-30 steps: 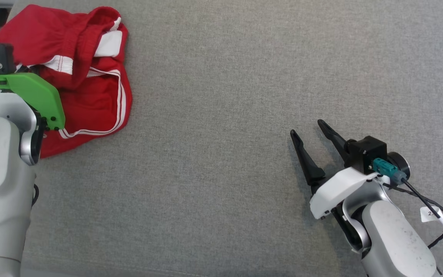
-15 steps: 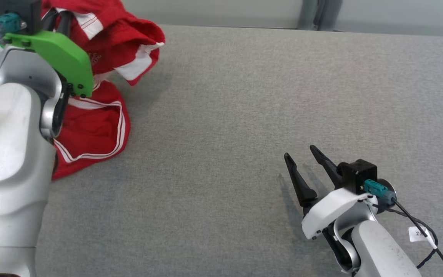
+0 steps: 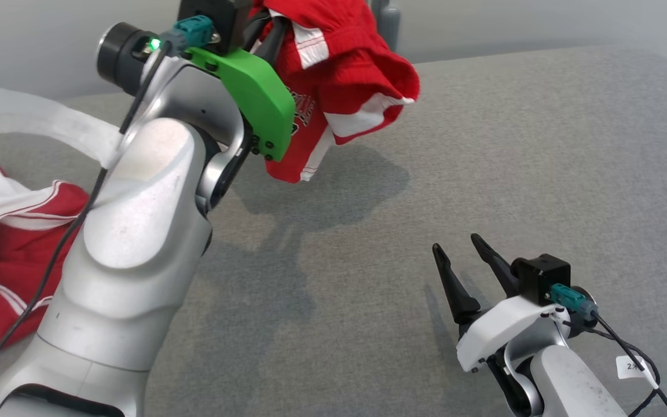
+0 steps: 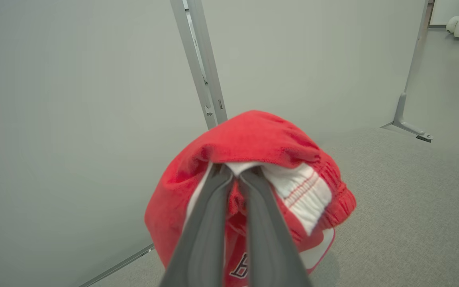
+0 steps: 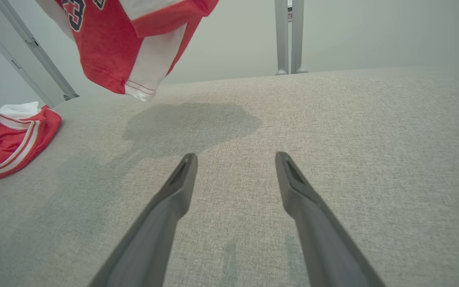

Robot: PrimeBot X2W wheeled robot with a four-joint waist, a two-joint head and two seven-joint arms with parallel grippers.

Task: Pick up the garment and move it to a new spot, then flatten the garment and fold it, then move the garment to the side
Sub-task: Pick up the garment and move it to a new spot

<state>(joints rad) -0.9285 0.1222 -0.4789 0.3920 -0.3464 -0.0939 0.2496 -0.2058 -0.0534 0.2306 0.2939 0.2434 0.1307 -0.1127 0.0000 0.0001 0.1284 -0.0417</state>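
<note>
Nearest to the robot, by the near right corner of the grey surface (image 3: 542, 145), the right hand (image 3: 456, 243) waits low over the cloth cover with its two fingers spread wide and nothing between them. Further in, at the left edge, a second red and white garment (image 3: 3, 255) lies crumpled on the surface, apart from the work. Beyond it, toward the far edge, the left hand (image 4: 238, 170) is raised high with its fingers pressed almost together on a fold of the garment (image 3: 356, 75), red with white trim. The garment hangs bunched in the air, clear of the surface, and throws a shadow (image 3: 322, 185) below itself. I judge that the first step is in hand: the garment is picked up but not yet put at a new spot. The next move calls for carrying it over the free middle of the surface and lowering it there, where the right hand can reach it for the flattening.
</note>
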